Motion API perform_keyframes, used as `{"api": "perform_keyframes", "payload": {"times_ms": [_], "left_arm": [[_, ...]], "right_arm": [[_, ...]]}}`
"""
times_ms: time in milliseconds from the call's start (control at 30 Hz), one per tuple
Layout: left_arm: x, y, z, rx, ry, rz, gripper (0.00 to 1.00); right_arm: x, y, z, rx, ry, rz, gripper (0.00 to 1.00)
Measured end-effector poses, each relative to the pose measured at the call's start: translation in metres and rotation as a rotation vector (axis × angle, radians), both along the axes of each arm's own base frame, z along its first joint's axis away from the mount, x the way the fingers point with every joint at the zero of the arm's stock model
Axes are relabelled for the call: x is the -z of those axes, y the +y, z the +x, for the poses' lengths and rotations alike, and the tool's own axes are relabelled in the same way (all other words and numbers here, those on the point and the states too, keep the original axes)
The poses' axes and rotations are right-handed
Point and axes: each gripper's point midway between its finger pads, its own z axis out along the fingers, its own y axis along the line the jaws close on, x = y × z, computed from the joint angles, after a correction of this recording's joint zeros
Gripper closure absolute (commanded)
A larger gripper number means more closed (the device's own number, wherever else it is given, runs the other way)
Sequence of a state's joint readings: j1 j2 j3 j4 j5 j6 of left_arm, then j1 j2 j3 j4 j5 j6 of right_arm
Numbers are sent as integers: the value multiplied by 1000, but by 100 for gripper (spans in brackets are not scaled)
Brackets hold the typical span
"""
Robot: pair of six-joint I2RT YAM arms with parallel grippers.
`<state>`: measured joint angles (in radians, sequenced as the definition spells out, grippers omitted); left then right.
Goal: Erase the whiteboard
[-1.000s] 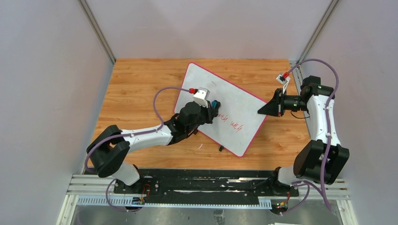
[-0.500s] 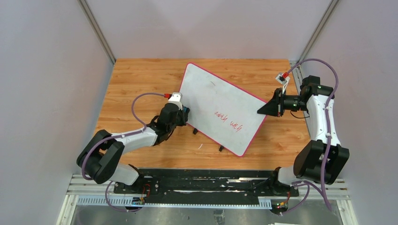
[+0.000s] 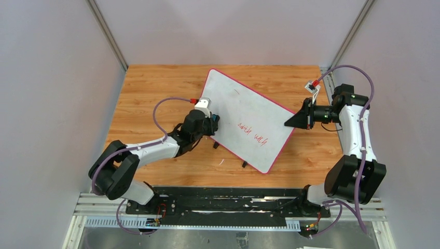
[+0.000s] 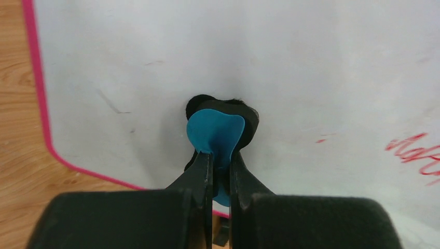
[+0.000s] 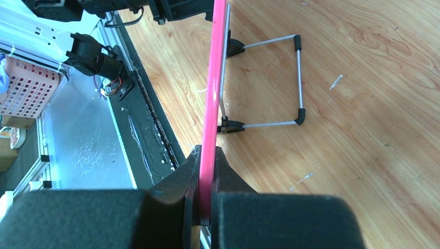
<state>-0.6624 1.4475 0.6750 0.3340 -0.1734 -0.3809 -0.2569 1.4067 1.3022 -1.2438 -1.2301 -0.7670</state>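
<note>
While you look down from the top camera, find the whiteboard [image 3: 244, 111] in the middle of the wooden table [image 3: 150, 88]. It is turned so its long axis runs on a slant from the far left corner toward the near right one. Your left gripper [image 3: 214, 120] sits at the board's left edge, shut on a small blue-and-black eraser [image 3: 215, 118]. Your right gripper [image 3: 288, 123] pinches the rim on the opposite short side. The red writing [image 3: 253, 134] lies between the two, to the right of the eraser and a little nearer the arm bases. The left arm holds the eraser, so the wiping falls to it, and I'd judge the stroke has to run rightward along that slant.

At the left wrist, the fingers are closed tight on the eraser's blue tab [image 4: 217, 129], with its dark pad against the white surface [image 4: 311, 62]. The pink rim and bare wood show at the left. The first red strokes [image 4: 415, 150] show at the far right edge, well apart from the pad, and there is a small red fleck between them.

At the right wrist, the jaws are clamped on the pink rim [image 5: 214, 78], seen edge-on and running straight away from the fingers. Beside it a wire stand [image 5: 298, 78] with black feet rests on the table. I'd say this grip is what steadies the board against your push, so press lightly enough that the stand does not skid.
</note>
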Motion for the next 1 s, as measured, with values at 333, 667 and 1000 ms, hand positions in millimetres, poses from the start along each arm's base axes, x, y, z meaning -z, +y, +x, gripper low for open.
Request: {"api": "perform_keyframes", "payload": {"times_ms": [333, 667, 1000], "left_arm": [[-36, -81, -26, 129, -69, -34, 100], [-74, -173, -74, 320, -109, -133, 100], [-71, -145, -66, 280, -140, -75, 100]], "right_arm": [[0, -1, -1, 7, 14, -1, 99], [1, -2, 1, 4, -6, -7, 99], [0, 0, 1, -11, -24, -4, 99]]}}
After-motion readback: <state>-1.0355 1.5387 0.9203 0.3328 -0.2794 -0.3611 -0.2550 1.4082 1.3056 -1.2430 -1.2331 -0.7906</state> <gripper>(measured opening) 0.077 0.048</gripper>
